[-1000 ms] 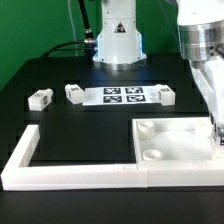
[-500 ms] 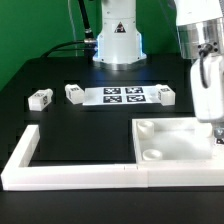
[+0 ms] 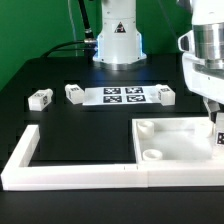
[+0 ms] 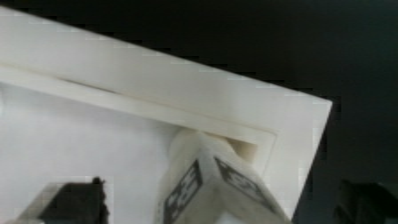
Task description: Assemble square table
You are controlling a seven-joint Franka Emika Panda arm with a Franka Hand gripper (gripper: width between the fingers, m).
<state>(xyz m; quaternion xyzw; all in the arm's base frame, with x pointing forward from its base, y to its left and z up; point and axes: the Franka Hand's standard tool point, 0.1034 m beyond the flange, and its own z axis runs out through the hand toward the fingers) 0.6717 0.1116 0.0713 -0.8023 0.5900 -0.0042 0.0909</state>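
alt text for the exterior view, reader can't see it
A robot gripper hangs over the near corner, at the view's right, of a white square slab, where a tagged leg sits. Three more legs lie beside the marker board on a black table.

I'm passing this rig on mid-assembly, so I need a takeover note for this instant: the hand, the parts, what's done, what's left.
Hand: open, with a finger on either side of one leg, not touching it.
That leg stands at a corner of the square slab, at the exterior view's right. I cannot tell whether it is fully seated.
The slab lies against the border wall.
Three loose legs lie on the table, two of them flanking the marker board.
Done: one leg is at its corner.
Left: check that leg, then fit the other three.
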